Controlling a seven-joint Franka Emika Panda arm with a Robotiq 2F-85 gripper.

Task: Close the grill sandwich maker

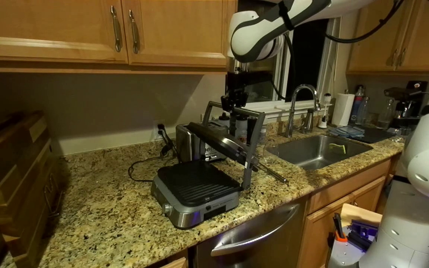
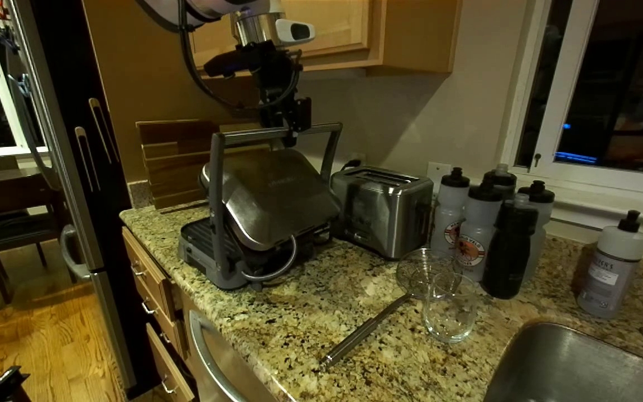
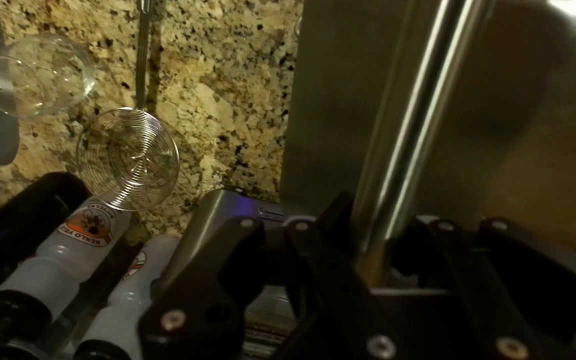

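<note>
Your gripper [image 3: 374, 240], at the wrist view's bottom, is clasping the handle [image 3: 410, 125]; the grill sandwich maker [image 1: 200, 184] is standing open at the centre of an exterior view.

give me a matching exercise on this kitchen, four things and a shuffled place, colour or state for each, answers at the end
1. grill lid
2. gripper
3. toaster
4. faucet

A. silver, slotted on top
B. arching over the sink
C. tilted, not shut on the ribbed plate
D. around the handle

Pairs: 1-C, 2-D, 3-A, 4-B
</note>
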